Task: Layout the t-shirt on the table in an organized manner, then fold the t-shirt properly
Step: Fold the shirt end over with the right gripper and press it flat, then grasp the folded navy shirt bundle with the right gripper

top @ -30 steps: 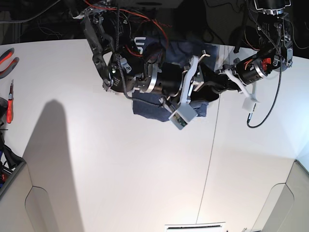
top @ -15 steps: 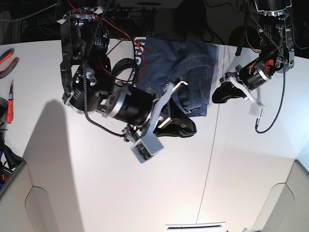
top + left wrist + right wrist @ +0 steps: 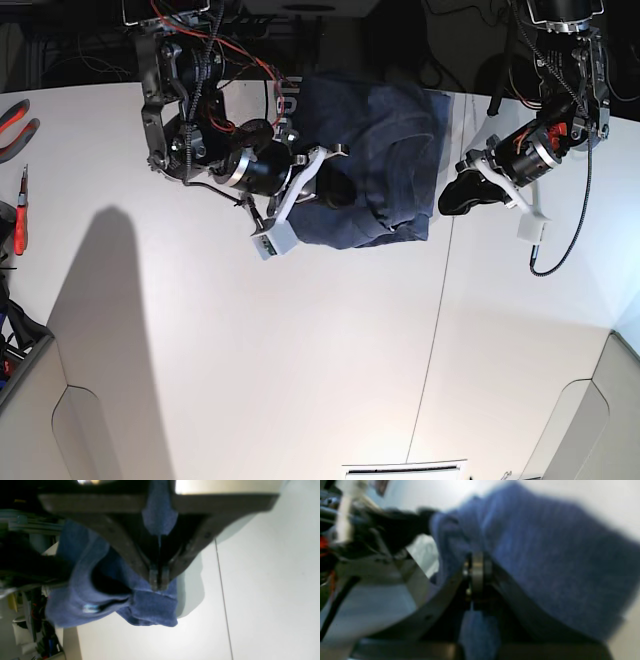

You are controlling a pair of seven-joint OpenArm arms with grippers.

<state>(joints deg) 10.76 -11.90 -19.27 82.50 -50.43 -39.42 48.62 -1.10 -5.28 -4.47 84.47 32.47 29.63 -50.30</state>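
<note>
The dark blue t-shirt [image 3: 385,140] lies bunched at the far middle of the white table [image 3: 300,350], with a bit of white lettering showing at its left edge. My right gripper [image 3: 335,190] is above the shirt's near left part. In the blurred right wrist view it [image 3: 476,565] is shut with blue cloth [image 3: 545,567] between the fingers. My left gripper [image 3: 450,197] is at the shirt's right edge. In the left wrist view it [image 3: 158,586] is shut on a fold of the shirt [image 3: 150,605], well above the table [image 3: 262,580].
A thin dark seam [image 3: 430,340] runs down the table right of centre. Red-handled tools [image 3: 15,120] lie at the left edge. Grey bins stand at the near left [image 3: 40,420] and near right [image 3: 600,420] corners. A black cable [image 3: 545,260] hangs from the left arm.
The right arm swung from over the shirt down toward the table's middle, then back up to the shirt's near left part. More of the shirt shows. The left gripper shifted slightly.
</note>
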